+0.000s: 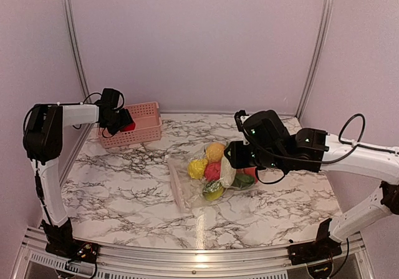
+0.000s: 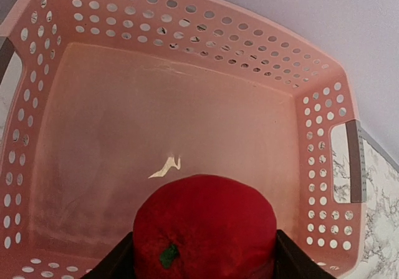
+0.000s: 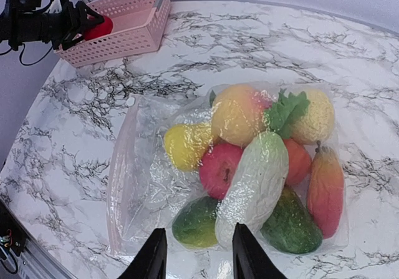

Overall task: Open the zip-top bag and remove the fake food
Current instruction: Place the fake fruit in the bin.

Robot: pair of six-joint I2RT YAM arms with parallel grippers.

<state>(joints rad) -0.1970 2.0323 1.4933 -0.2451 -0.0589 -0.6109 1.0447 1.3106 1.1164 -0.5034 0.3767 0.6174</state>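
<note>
The clear zip-top bag (image 3: 142,179) lies flat on the marble table, its pinkish zip strip (image 3: 115,185) along the left edge. Inside it is fake food: a yellow fruit (image 3: 186,145), a pink apple (image 3: 218,166), a pale cob (image 3: 255,185), green pieces (image 3: 196,224) and an orange one (image 3: 325,191). My right gripper (image 3: 196,260) hangs part open high over the bag's fruit with nothing between its fingers. My left gripper (image 2: 206,260) is opening around a red fake fruit (image 2: 206,229), letting it go into the pink basket (image 2: 187,117). The top view shows that fruit (image 1: 129,127) at the basket's left end.
The pink perforated basket (image 1: 146,126) stands at the back left by the wall, with only a scrap of paper (image 2: 165,166) on its floor. Metal frame posts (image 1: 315,48) rise at the back. Marble table (image 1: 124,185) around the bag.
</note>
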